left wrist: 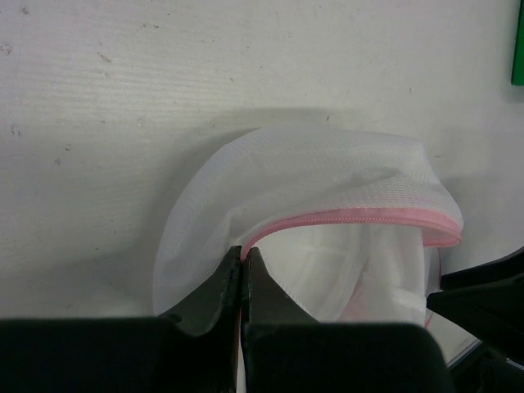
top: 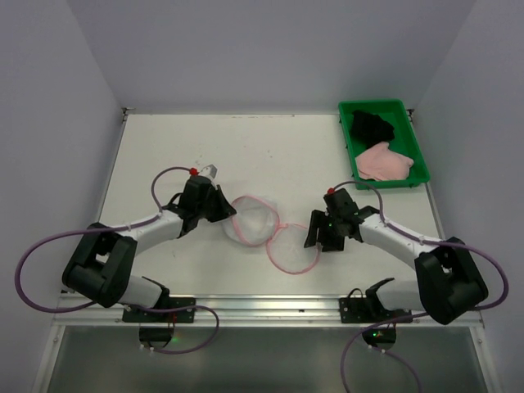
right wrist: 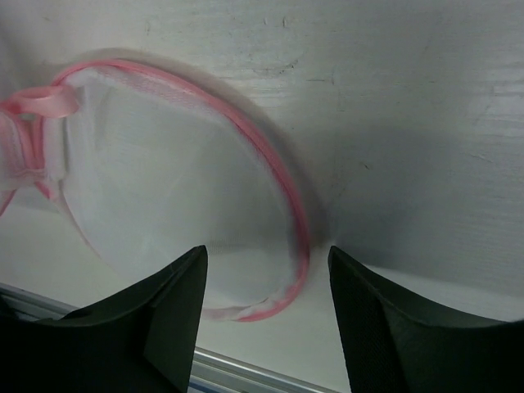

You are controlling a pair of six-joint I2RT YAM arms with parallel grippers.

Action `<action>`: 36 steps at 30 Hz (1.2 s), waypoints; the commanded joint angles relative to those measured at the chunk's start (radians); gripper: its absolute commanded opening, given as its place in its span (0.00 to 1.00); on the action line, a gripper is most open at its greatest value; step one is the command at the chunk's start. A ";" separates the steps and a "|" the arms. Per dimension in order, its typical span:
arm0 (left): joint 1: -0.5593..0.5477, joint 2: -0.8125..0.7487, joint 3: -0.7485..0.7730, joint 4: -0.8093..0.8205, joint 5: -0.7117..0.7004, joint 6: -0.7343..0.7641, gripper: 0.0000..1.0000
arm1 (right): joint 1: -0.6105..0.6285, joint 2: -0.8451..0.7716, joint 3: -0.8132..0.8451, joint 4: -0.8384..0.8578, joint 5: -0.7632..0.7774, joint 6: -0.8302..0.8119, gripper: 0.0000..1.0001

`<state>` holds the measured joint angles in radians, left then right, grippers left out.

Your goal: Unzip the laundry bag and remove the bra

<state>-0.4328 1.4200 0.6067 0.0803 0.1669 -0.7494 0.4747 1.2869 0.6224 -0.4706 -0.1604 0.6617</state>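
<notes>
The laundry bag (top: pixel 250 219) lies open mid-table as two white mesh discs joined at a hinge. The left half is domed and the right half (top: pixel 292 247) lies flat. My left gripper (top: pixel 229 211) is shut on the left half's pink zip rim (left wrist: pixel 344 217), with the fingertips (left wrist: pixel 244 250) pinched together on it. My right gripper (top: pixel 315 237) is open and empty, hovering over the right edge of the flat half (right wrist: pixel 164 164). A pale pink garment (top: pixel 383 161) that looks like the bra lies in the green tray. No garment shows inside the bag.
The green tray (top: pixel 385 104) stands at the back right and also holds a black garment (top: pixel 372 124). A small grey part of the gripper shows just behind my left wrist. White walls close in the table on three sides.
</notes>
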 commanded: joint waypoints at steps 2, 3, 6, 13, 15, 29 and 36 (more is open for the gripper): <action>0.008 -0.029 -0.013 0.013 -0.023 -0.010 0.00 | 0.015 0.066 -0.016 0.073 -0.054 0.024 0.61; 0.008 -0.030 -0.015 0.015 -0.024 -0.007 0.00 | 0.018 0.075 -0.019 0.078 -0.056 0.026 0.61; 0.009 -0.026 -0.022 0.021 -0.026 -0.005 0.00 | 0.019 0.091 -0.023 0.089 -0.057 0.030 0.52; 0.008 -0.007 -0.028 0.035 0.005 0.030 0.00 | 0.019 0.009 -0.004 0.014 0.030 0.032 0.00; 0.006 -0.007 -0.038 0.051 0.014 0.028 0.00 | 0.019 -0.058 0.028 -0.066 0.065 0.019 0.00; -0.241 0.210 0.131 0.179 0.034 -0.120 0.00 | 0.019 -0.209 0.385 -0.376 0.059 -0.093 0.00; -0.254 0.214 0.122 0.219 0.045 -0.153 0.00 | 0.022 -0.100 0.435 -0.249 -0.100 -0.080 0.00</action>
<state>-0.6815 1.6497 0.7124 0.2253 0.2050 -0.8726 0.4911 1.1404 1.0248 -0.7780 -0.1467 0.5911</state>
